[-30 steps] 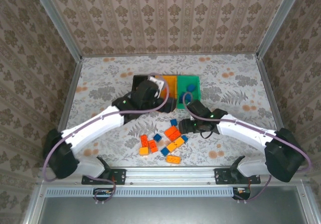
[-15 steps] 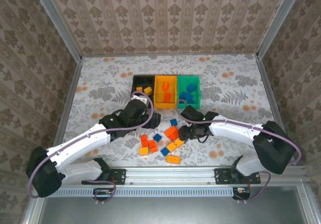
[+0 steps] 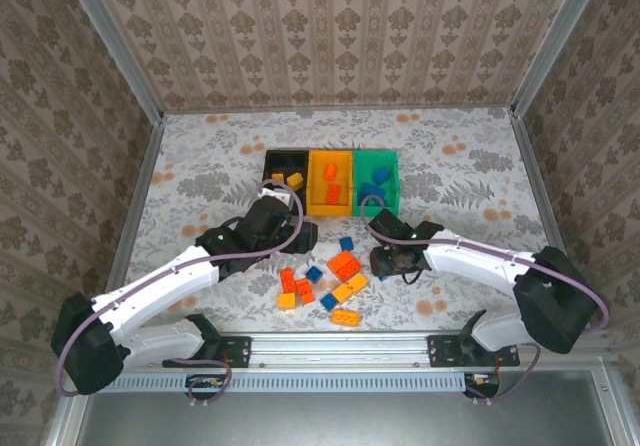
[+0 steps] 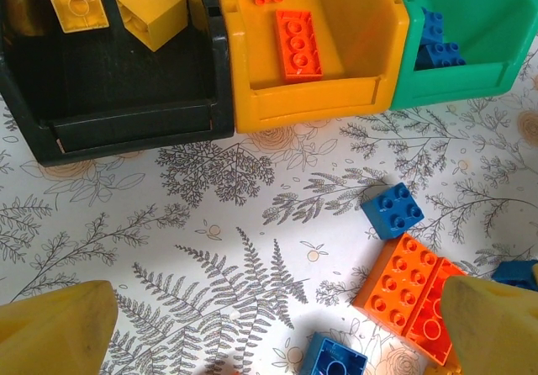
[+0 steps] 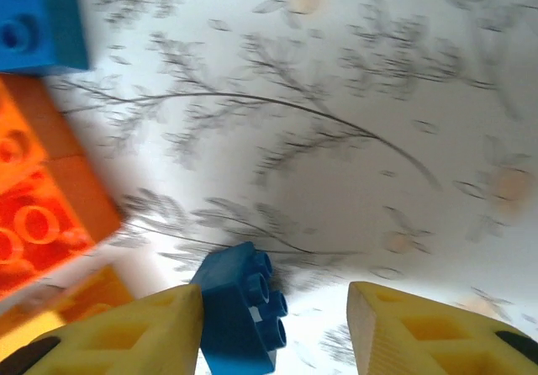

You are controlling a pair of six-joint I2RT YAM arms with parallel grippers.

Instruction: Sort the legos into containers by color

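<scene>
— Which step is in hand?
— A blue brick (image 5: 239, 316) is seemingly being picked: it lies between the right gripper (image 5: 273, 329)'s half-open fingers, touched by one, not yet clamped
— What is called for next?
— Shutting, then a lift to the green bin (image 4: 454, 81) beyond it. The left gripper (image 4: 273, 333) is held wide open, empty, over bare tablecloth

The left gripper (image 3: 290, 230) hangs just short of the 3 joined containers (image 3: 330, 209), with the black one nearest ahead of it. The right gripper (image 3: 384, 261) sits low over the table (image 3: 200, 166). Loose legos (image 3: 320, 286) lie to its left, the nearest a red-orange brick (image 3: 343, 263).
</scene>
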